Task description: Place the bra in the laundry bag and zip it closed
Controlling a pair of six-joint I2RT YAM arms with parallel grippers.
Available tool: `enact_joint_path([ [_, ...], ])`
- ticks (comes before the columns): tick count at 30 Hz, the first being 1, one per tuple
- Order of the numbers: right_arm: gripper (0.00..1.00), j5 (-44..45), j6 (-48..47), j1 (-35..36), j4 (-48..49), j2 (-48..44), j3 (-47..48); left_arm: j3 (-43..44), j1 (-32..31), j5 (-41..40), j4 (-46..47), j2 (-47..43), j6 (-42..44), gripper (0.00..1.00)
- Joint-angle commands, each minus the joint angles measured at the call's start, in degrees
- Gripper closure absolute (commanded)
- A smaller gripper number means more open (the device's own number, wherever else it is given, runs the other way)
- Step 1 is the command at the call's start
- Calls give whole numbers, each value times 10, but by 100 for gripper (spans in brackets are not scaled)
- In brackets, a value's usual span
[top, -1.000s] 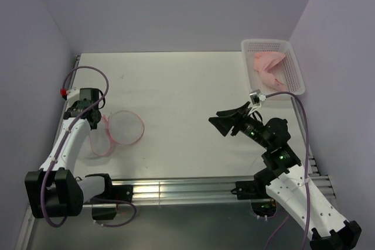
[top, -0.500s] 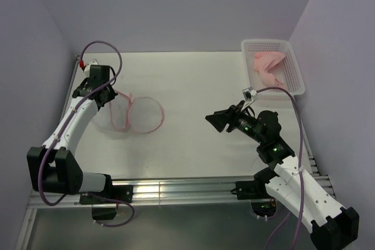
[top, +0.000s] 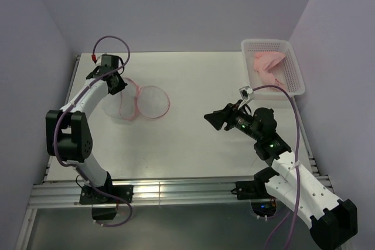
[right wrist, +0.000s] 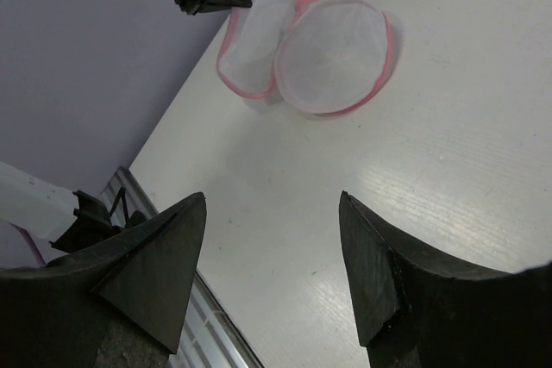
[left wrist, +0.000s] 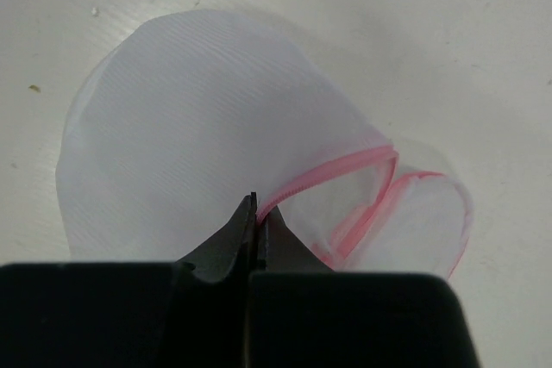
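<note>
The zipper slider on the round translucent white mesh laundry bag (top: 145,102) with a pink rim cannot be made out in any view, and the mesh walls blur into the white table (top: 199,80). The small light-pink fabric bra (top: 268,62) lies bunched in the white plastic lattice basket (top: 295,65) at the far right corner; its straps are hard to tell apart and the basket wall hides its lower edge.

The left gripper (left wrist: 255,206) has its jaws pressed together, pinching the pink rim where the laundry bag gapes open at the far left of the table, its round flap lying flat beside it. The right gripper (right wrist: 272,208) hangs over mid-table with jaws spread wide, holding nothing, well apart from both bag and basket.
</note>
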Motion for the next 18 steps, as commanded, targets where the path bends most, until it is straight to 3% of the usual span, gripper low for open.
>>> enact_joint_path([
  [1, 30, 2, -17, 6, 28, 6, 16, 40, 0, 43, 33, 2, -48, 100],
  [3, 29, 6, -18, 6, 22, 2, 17, 34, 0, 26, 31, -4, -53, 95],
  [4, 28, 14, -19, 6, 22, 0, 16, 31, 0, 15, 28, -14, -51, 85],
  [6, 27, 20, -19, 6, 21, 1, 14, 17, 0, -4, 29, -27, -45, 77],
  [9, 26, 23, -20, 6, 16, 6, 18, 5, 0, -15, 32, -46, -42, 56],
  [12, 26, 40, -24, 6, 7, 3, 21, -3, 0, -11, 32, -63, -38, 31],
  [13, 25, 46, -26, 6, 5, 2, 21, -5, 0, -9, 33, -79, -36, 17],
  [16, 26, 71, -25, 6, -2, -2, 25, -15, -2, 6, 46, -141, -22, 3],
  [18, 27, 98, -18, 5, -7, 1, 29, -29, -7, 12, 61, -181, -8, 2],
])
